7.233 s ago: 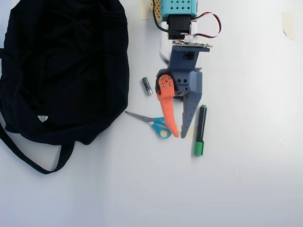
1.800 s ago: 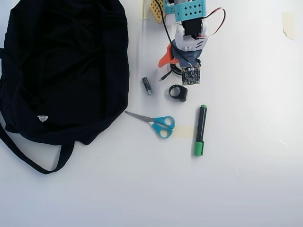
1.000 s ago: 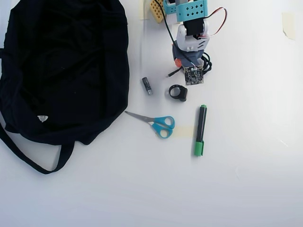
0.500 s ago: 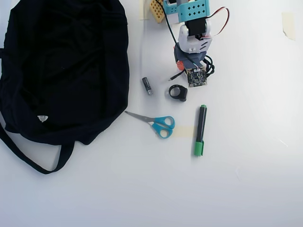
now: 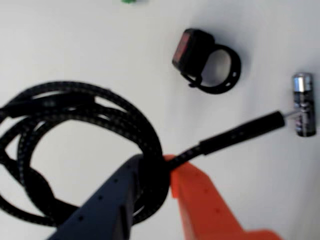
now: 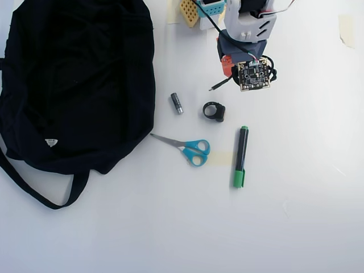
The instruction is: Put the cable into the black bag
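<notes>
The end effector (image 5: 152,167) is clamped on the cable (image 5: 75,150), the grey and orange fingers pinching several strands of the coil at its right edge in the wrist view. The rest of the coil hangs to the lower left of that frame, and the plug-tipped end (image 5: 240,132) juts toward the right, its tip overlapping the battery (image 5: 304,104) in the picture; whether it touches cannot be told. In the overhead view the end effector sits at the upper centre, mostly hidden under the wrist assembly, with loops of the cable (image 6: 272,68) showing at its right side and the loose end trailing to its left. The black bag (image 6: 74,85) fills the upper left of that frame, well apart from the arm, and its opening cannot be made out. The step in hand is judged to be the carry to the bag. Advice: hold the grip firm, since it takes only part of the coil and loops may slip; travel high enough that the dangling coil and plug clear the battery, the black ring clip (image 6: 214,111) and the scissors (image 6: 185,147) on the table (image 6: 296,216); release only when the whole coil hangs over the bag's mouth, not its closed cloth.
</notes>
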`<state>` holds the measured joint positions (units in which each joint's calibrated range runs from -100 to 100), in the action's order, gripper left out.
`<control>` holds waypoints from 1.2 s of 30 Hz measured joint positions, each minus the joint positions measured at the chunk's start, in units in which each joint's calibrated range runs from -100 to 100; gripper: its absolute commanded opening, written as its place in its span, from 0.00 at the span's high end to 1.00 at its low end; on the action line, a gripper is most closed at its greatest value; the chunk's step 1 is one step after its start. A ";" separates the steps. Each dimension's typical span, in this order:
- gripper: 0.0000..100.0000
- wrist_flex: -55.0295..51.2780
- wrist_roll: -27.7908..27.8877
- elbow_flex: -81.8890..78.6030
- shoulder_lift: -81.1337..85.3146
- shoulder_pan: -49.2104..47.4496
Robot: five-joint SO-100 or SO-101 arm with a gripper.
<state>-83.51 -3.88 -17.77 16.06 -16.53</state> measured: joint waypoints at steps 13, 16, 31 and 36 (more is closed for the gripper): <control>0.98 1.20 -8.45 4.17 0.00 10.65; 0.98 1.37 -10.31 4.25 0.00 12.42; 0.98 10.56 -7.96 4.01 0.00 43.72; 0.98 17.35 -5.47 4.01 -1.00 56.50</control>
<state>-66.17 -9.35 -13.76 15.07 39.97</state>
